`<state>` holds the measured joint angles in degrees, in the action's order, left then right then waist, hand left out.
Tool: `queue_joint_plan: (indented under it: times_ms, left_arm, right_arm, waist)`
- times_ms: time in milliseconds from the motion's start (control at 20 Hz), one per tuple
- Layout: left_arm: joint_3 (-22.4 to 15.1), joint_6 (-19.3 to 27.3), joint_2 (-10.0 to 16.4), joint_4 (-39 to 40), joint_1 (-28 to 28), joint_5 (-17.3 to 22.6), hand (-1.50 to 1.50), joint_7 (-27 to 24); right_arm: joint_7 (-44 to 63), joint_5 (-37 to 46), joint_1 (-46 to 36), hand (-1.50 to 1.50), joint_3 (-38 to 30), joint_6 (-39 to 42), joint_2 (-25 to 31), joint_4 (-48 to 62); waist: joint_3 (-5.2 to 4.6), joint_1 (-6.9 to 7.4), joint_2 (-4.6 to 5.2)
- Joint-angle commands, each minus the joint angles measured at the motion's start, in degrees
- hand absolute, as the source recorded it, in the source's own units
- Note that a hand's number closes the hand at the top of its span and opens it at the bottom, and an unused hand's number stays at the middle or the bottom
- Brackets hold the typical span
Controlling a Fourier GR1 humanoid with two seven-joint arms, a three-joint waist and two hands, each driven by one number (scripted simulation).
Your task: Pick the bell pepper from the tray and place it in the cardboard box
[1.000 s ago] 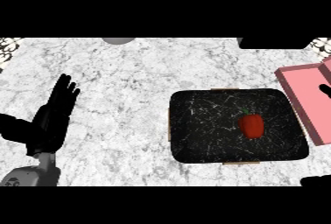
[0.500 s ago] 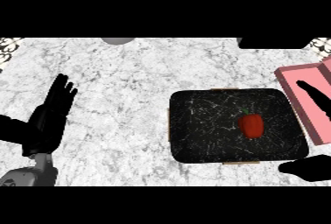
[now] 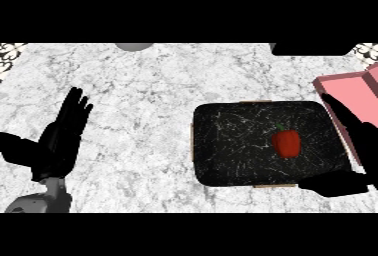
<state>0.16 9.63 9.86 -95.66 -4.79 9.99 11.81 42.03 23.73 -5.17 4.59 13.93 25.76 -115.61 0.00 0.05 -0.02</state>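
The bell pepper (image 3: 286,143) lay right of centre in the black tray (image 3: 229,150). The right hand (image 3: 363,152), partly out of sight, seemed spread wide and empty beside it. Closing askew might knock the pepper aside. The left hand (image 3: 63,137) rested open, far left.

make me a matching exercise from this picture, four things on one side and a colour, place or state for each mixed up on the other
1 bell pepper
2 tray
3 box
4 left hand

a pink, at the right edge
b open, fingers up, at the left
c red, lying in the tray
d black, with the bell pepper in it

Pairs: 1-c, 2-d, 3-a, 4-b
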Motion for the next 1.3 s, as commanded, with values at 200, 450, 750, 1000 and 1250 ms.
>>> queue_joint_plan:
  times_ms: [200,450,750,1000,1250]
  left_arm:
    - [1.4,-1.4,-1.2,0.9,-0.2,-1.6,0.0,-1.5]
    - [2.9,-2.3,-1.5,3.0,-2.3,-1.3,0.0,-1.5]
    - [4.3,-4.7,-0.1,-0.3,0.6,-0.7,0.0,-0.2]
    - [5.8,-4.0,-0.1,1.8,-4.6,-0.3,0.0,2.5]
    - [4.4,-5.0,-2.3,1.2,0.5,-2.3,0.0,-2.4]
  right_arm:
    - [-3.3,6.0,-0.4,-1.5,0.7,0.4,-6.2,4.8]
    - [-8.7,5.6,-0.5,-1.5,-3.4,2.0,-6.3,9.3]
    - [-7.5,13.3,-1.1,-1.5,-0.1,-0.9,-9.8,11.9]
    - [-11.1,15.1,-1.5,-1.5,-0.6,-1.7,-11.1,16.4]
    - [-7.3,16.1,0.6,-1.5,1.6,2.1,-13.4,9.6]
  waist:
    - [-0.01,0.05,0.01]
    - [0.0,-0.04,0.03]
    - [0.0,0.08,0.01]
    - [0.01,0.02,0.06]
    - [-0.01,-0.06,-0.02]
